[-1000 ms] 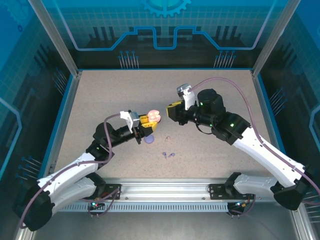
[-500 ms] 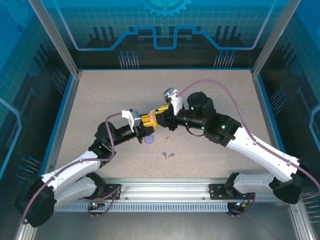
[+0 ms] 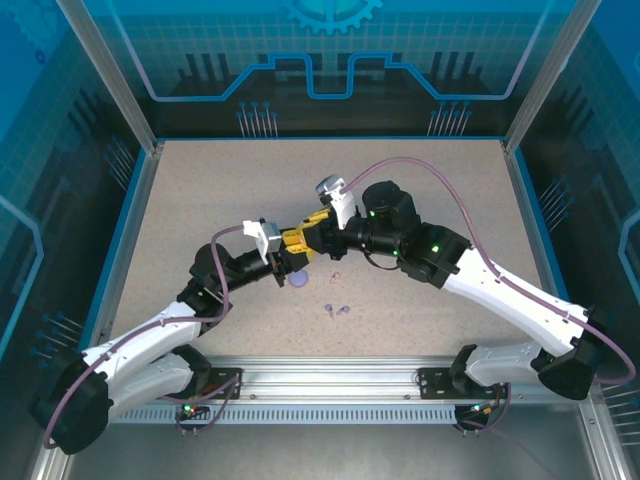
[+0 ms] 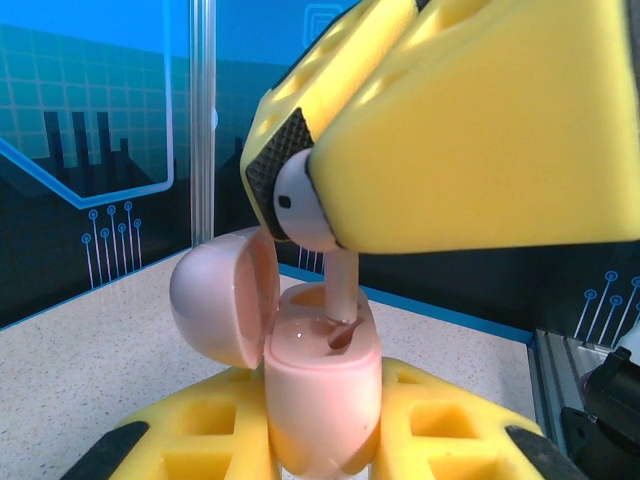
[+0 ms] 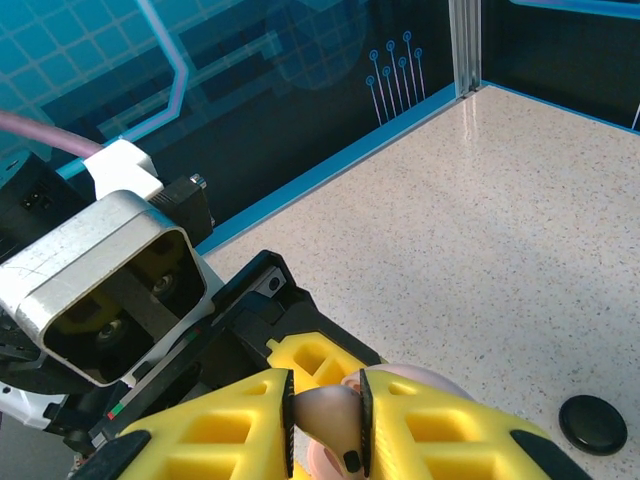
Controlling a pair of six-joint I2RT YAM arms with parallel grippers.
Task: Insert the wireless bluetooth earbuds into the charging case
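The left tool point(image 4: 322, 445) is pinching the pink case point(image 4: 322, 385) between its yellow fingers and holds it upright above the desk point(image 3: 430, 190). The lid point(image 4: 215, 305) is swung back on its hinge to the left, so the case is open at the top.

The right tool point(image 5: 327, 420) is pressed together on a pink earbud point(image 4: 303, 205), gripping the rounded head. From the left wrist, the stem hangs straight down into the open case, with its tip at one of the sockets. The head is above the rim, so the bud is not seated.

From above, the two tools meet nose to nose near the middle of the desk. A purple case point(image 3: 298, 281) lies on the desk just beneath them. Two purple earbuds point(image 3: 337, 309) lie side by side a little nearer the arm bases, apart from that case.

From the right wrist, a round black thing point(image 5: 592, 422) sits on the desk off to the right
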